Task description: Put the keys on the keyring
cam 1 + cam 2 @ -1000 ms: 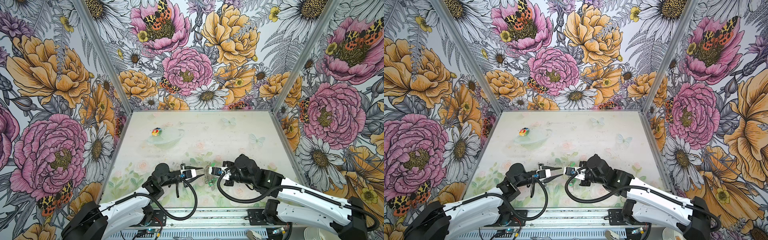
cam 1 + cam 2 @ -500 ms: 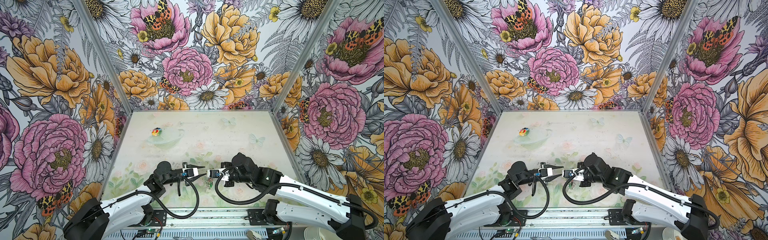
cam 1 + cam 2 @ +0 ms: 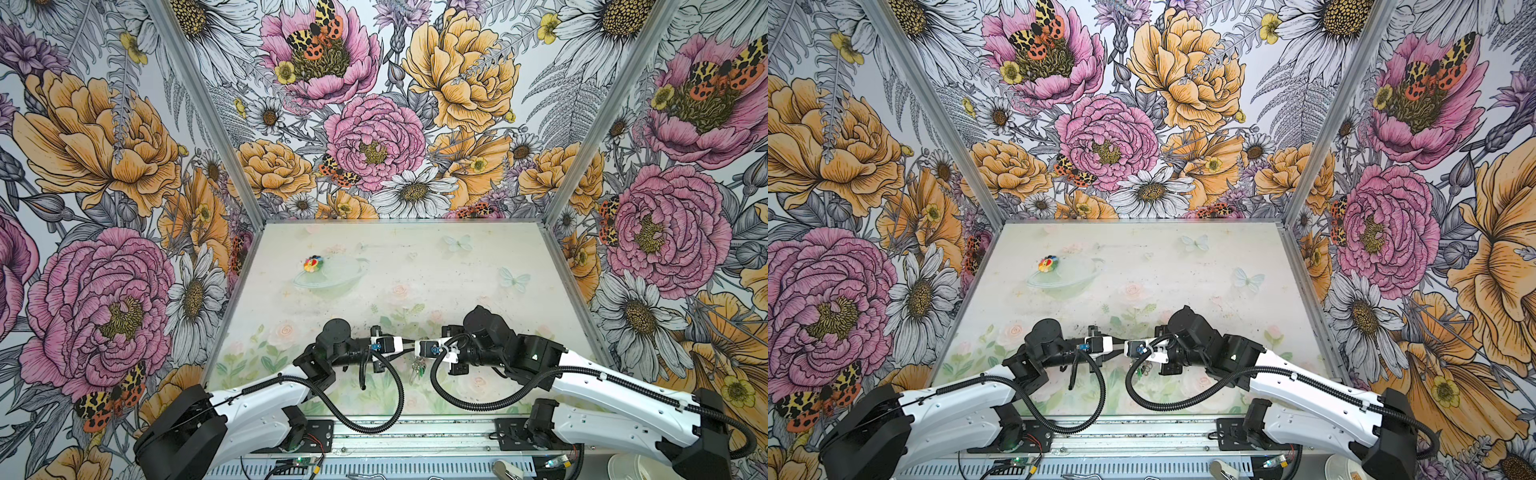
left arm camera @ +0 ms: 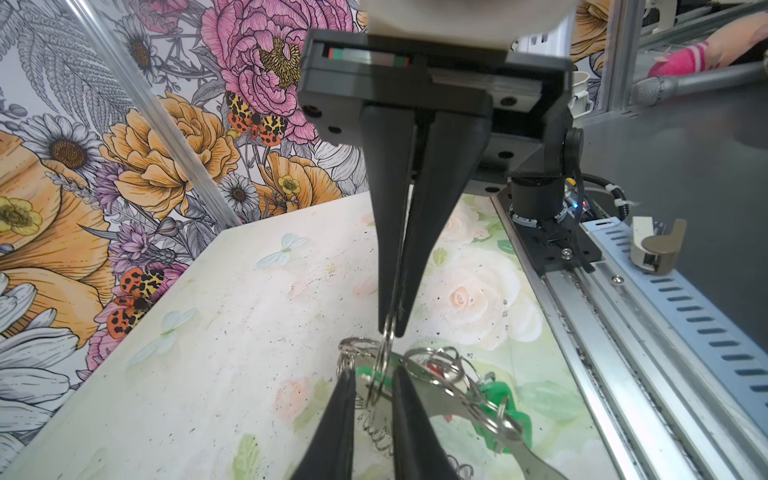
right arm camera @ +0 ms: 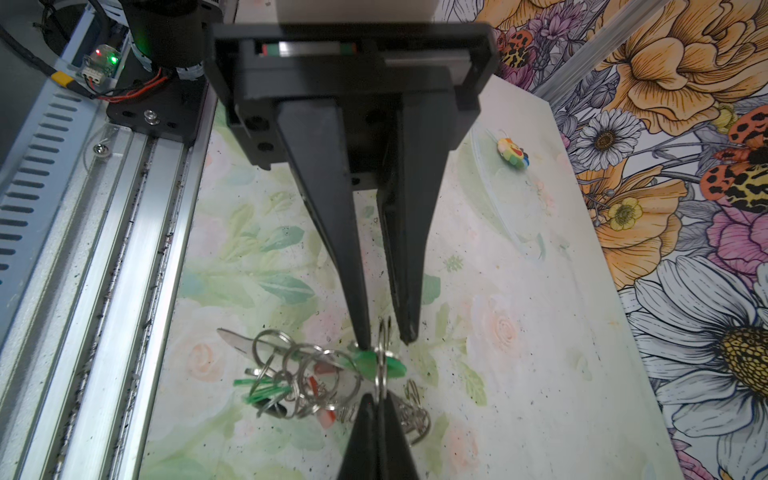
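Both grippers meet tip to tip low over the front middle of the table (image 3: 415, 270). My right gripper (image 5: 376, 399) is shut on a silver ring (image 5: 384, 332) of the keyring bunch (image 5: 316, 374). That ring passes through the green head of one of the keys (image 5: 390, 365). A second green head (image 5: 262, 390) sits in the tangle of rings and wire loops. My left gripper (image 4: 374, 372) stands narrowly open, its fingers either side of the same ring (image 4: 380, 365). In both top views the bunch (image 3: 417, 368) (image 3: 1144, 370) hangs below the right gripper (image 3: 417, 347) (image 3: 1126, 348), facing the left gripper (image 3: 411, 341) (image 3: 1121, 347).
A round multicoloured toy (image 3: 312, 263) (image 3: 1047, 264) lies at the back left of the table. Flowered walls close the left, right and back sides. A metal rail (image 4: 623, 332) with the arm bases runs along the front edge.
My left gripper has moved right to meet the right gripper, and its jaws have narrowed around the ring. The right gripper stays shut on the ring and has shifted slightly left.
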